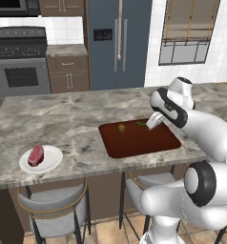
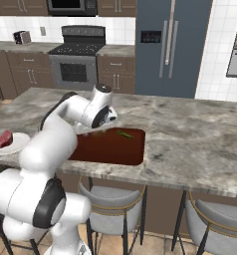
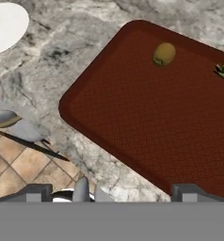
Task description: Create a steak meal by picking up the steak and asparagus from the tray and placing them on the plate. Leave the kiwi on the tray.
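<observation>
asparagus [image 1: 141, 123] on tray [image 1: 134, 145] | arm bent above | tool [image 1: 152, 123] spread wide

Soft, even light is filling the kitchen; nothing is glaring, shadows are looking faint, and edges are looking slightly blurry.

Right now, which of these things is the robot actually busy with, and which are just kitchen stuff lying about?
Part of the job:
steak, on the plate
asparagus, on the tray
kiwi, on the tray
gripper, open over the tray

Just around:
stools
stove
fridge
toaster
</observation>
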You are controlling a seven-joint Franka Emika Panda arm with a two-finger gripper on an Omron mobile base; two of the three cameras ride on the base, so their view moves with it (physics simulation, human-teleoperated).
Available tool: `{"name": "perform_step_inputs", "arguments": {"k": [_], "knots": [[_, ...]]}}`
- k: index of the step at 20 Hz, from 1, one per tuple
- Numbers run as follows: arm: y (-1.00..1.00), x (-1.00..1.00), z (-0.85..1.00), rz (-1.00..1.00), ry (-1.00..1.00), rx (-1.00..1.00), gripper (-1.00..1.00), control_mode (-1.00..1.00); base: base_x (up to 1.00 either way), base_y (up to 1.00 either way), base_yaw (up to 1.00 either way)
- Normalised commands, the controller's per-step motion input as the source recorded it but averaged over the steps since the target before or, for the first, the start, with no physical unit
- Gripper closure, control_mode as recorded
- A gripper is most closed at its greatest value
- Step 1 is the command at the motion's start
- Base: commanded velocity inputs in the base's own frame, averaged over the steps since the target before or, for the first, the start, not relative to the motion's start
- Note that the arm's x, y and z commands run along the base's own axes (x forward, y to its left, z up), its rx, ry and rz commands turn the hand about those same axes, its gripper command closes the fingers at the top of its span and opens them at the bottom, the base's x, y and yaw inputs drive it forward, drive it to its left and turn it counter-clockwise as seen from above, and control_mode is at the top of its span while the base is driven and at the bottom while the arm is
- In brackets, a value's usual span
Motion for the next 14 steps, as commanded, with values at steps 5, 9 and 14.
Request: {"name": "perform_step_inputs", "arguments": {"k": [5, 9, 14], "knots": [[-0.5, 0.34, -0.15, 0.0, 0.04, -0.14, -1.0, -1.0, 0.0, 0.0, 0.0], [-0.36, 0.38, -0.13, 0.0, 0.0, -0.14, -1.0, -1.0, 0.0, 0.0, 0.0], [-0.15, 0.43, -0.36, 0.0, 0.0, -0.04, -1.0, -1.0, 0.0, 0.0, 0.0]]}}
